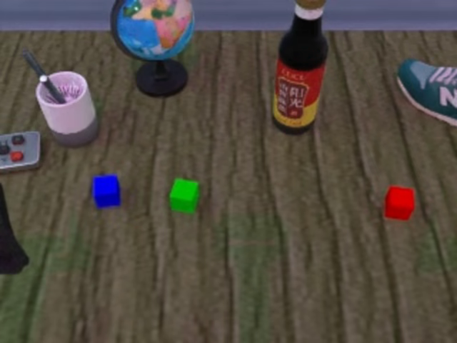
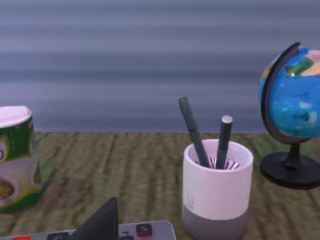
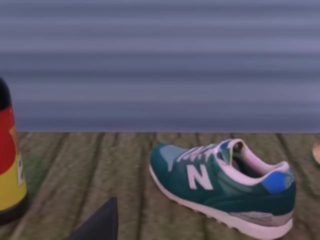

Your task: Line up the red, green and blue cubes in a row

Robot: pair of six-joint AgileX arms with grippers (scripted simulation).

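The left gripper [image 1: 10, 246] is sitting at the far left edge of the table [image 1: 285, 286], only a dark part of it showing in the top view, and I cannot tell whether its fingers are apart or together. Just behind it a remote control [image 1: 18, 151] is lying flat, and behind that a white pen cup [image 1: 68, 108] is standing upright, holding dark pens. In the left wrist view a green and white can [image 2: 15, 160] is standing off to one side of the cup.

The blue cube [image 1: 106, 191] is resting on the table in front of the cup. The green cube [image 1: 184, 195] is sitting near it to the right, apart from it, on roughly the same line. A globe [image 1: 153, 36] on a black stand is standing behind these two, at the back of the table.

Right of centre at the back, a dark sauce bottle [image 1: 300, 71] with a red and yellow label is standing upright. The red cube [image 1: 399, 202] is lying well apart from the green one, far to the right, on about the same line. A teal sneaker [image 1: 430, 87] is lying at the back right edge. The right gripper is showing only as a dark tip in the right wrist view [image 3: 100, 225], and I cannot tell how its fingers are standing.
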